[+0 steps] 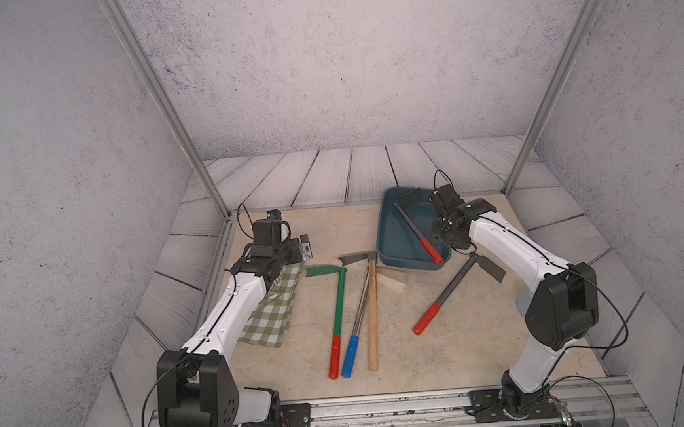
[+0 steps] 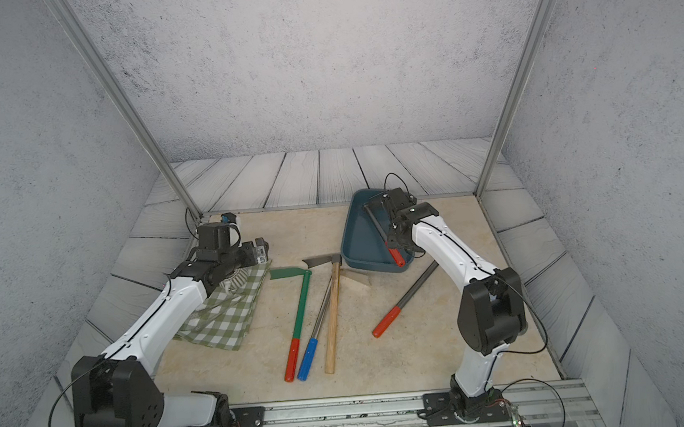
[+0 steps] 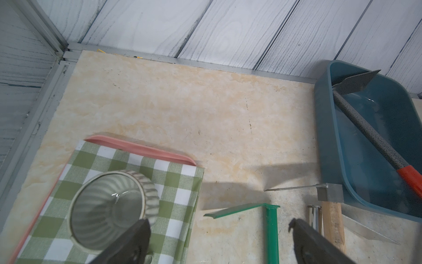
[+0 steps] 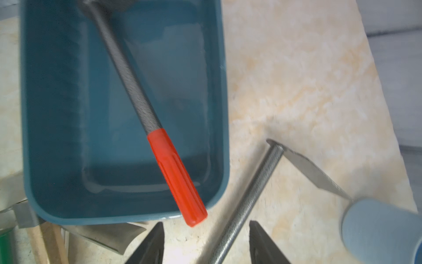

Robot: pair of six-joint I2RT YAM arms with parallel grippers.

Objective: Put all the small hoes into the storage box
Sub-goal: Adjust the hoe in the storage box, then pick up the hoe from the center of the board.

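The storage box (image 1: 383,236) (image 4: 29,137) is a shallow teal tub at the back right of the table. A small hoe (image 1: 413,228) (image 4: 132,80) with a grey shaft and red grip lies slanted inside it. Its blade is at the far end and its red grip rests over the near rim. My right gripper (image 4: 206,225) hovers open just outside the box's near corner, close to that red grip, holding nothing. A second grey hoe (image 1: 452,285) lies on the table below it. My left gripper (image 3: 219,221) is open at the left, over the cloth's edge.
A green hoe (image 1: 340,301), a blue-grip tool (image 1: 350,356) and a wooden-handled hoe (image 1: 374,311) lie side by side mid-table. A bowl (image 3: 109,205) sits on a checked cloth (image 1: 273,314) over a pink tray (image 3: 141,148). A pale blue cup (image 4: 376,228) stands by the right arm.
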